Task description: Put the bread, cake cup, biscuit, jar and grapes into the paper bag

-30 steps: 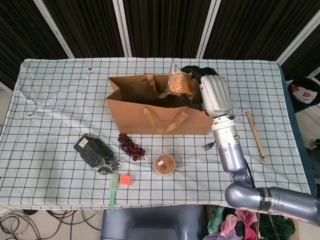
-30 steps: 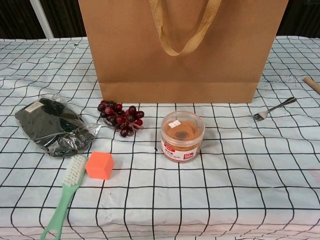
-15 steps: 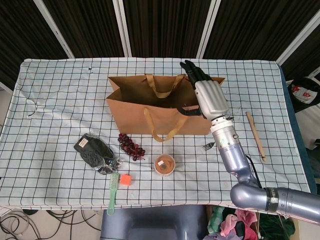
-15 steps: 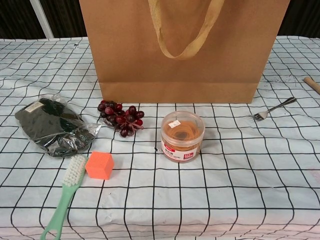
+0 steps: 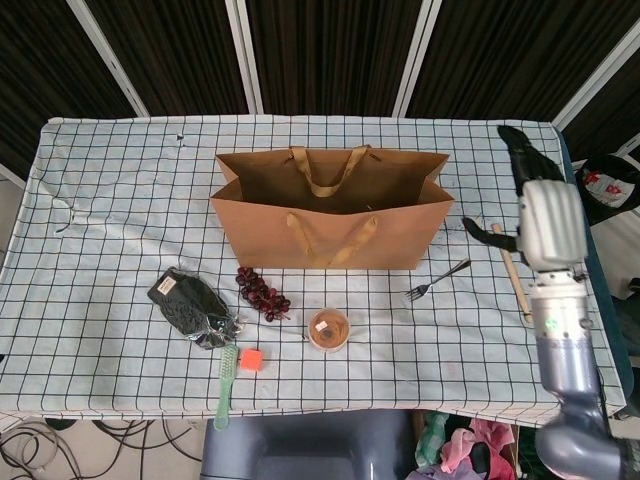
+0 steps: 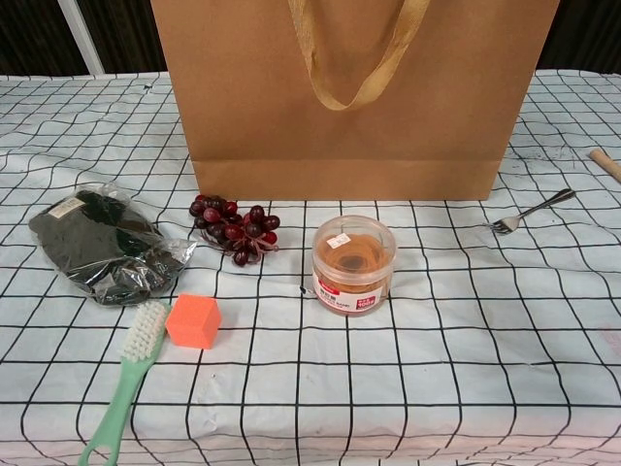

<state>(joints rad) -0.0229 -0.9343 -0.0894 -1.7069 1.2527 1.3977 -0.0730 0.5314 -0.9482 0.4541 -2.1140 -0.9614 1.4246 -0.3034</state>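
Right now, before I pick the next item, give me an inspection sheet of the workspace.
Surface: table under a white black-gridded cloth, wrinkled.
Job's things: brown paper bag upright, open; dark red grapes, clear orange-labelled jar and dark packet in clear wrap lie in front of it.
Clutter: green-handled brush, orange cube, metal fork, wooden stick.
Hands: right hand at the table's right edge, holding nothing, fingers apart; left hand nothing seen.
Cables: grey loops on the floor, lower left.
Surroundings: dark panelled wall behind.
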